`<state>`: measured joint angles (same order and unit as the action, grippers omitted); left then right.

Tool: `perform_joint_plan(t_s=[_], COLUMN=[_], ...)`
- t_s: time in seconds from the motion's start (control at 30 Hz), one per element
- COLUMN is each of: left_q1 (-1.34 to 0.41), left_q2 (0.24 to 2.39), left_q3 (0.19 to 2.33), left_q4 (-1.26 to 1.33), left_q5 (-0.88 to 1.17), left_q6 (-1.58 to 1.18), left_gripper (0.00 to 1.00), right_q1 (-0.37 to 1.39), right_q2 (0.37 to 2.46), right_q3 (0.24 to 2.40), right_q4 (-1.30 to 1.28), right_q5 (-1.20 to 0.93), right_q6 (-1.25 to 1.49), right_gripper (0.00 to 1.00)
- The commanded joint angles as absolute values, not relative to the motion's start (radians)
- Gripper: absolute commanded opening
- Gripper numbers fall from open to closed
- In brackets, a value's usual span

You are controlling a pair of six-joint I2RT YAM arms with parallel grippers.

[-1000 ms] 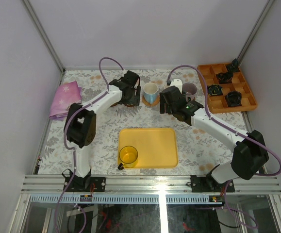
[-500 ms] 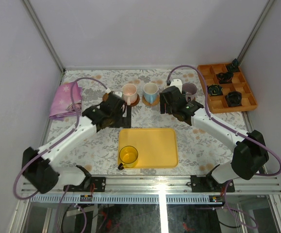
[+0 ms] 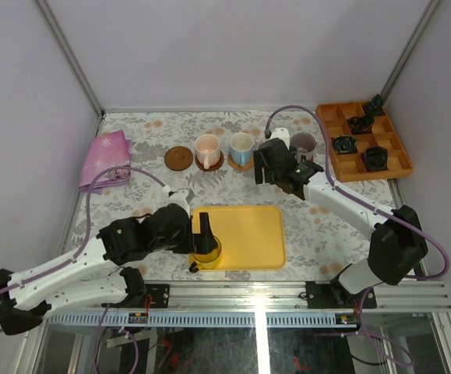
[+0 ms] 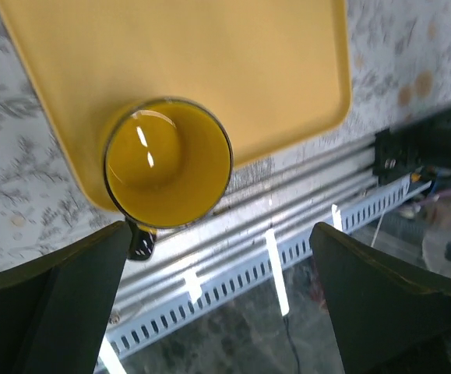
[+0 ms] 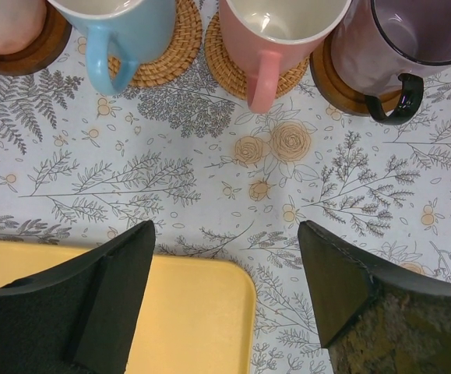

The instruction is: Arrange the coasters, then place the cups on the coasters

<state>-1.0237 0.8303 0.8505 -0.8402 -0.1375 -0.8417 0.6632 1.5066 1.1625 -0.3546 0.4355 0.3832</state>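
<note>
Four cups already stand on coasters (image 5: 180,43) along the back of the counter (image 3: 155,191): the pale pink cup (image 3: 207,146), the blue cup (image 3: 241,145), the salmon cup (image 5: 283,23) and the purple cup (image 3: 304,143). The fifth, the yellow cup (image 3: 206,249), sits on the near left corner of the yellow tray (image 3: 248,234).

A second ago the left arm (image 3: 77,269) was up at the back row with the pale pink cup. It has since let go, swung back to the near edge, and now hangs over the yellow cup. The left jaws are released and spread wide to either side of it, not yet gripping. The right arm (image 3: 342,204) has hardly moved. The right jaws are also released and empty, a little wider than before, just in front of the salmon cup.

So one cup is left, and one bare coaster (image 3: 178,158) waits at the left end of the row.

That coaster lies just beside the pale pink cup, so setting down there will likely need care. The yellow cup's handle points toward the near edge. A pink cloth (image 3: 104,160) and an orange box (image 3: 334,114) of black gadgets lie well apart.
</note>
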Motion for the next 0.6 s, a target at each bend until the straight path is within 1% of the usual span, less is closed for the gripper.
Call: perform_joint_plan(t_s=[0.0, 0.1, 0.23, 0.4, 0.57], left_q1=[-1.157, -1.242, -1.287, -1.321, -1.328], left_q2=[0.882, 0.957, 1.020, 1.017, 0.986], left_q3=[0.828, 0.843, 0.859, 0.845, 0.770], left_q4=[-0.893, -0.964, -1.003, -1.029, -1.022], left_q5=[-0.159, -0.228, -0.300, -0.345, -0.348], left_q6=[-0.979, -1.025, -1.077, -1.144, -1.155], left_gripper=[1.00, 1.00, 1.00, 1.00, 1.00], right_q1=[0.655, 0.655, 0.655, 0.655, 0.655], right_q2=[1.483, 1.466, 1.452, 1.454, 1.463], right_q3=[1.192, 1.177, 1.157, 1.145, 1.150], right_q4=[-0.342, -0.341, -0.339, -0.341, -0.333], right_q5=[0.429, 0.430, 0.414, 0.391, 0.382], right_q6=[0.379, 0.382, 0.395, 0.412, 0.414], right_gripper=[0.82, 0.82, 0.82, 0.82, 0.81])
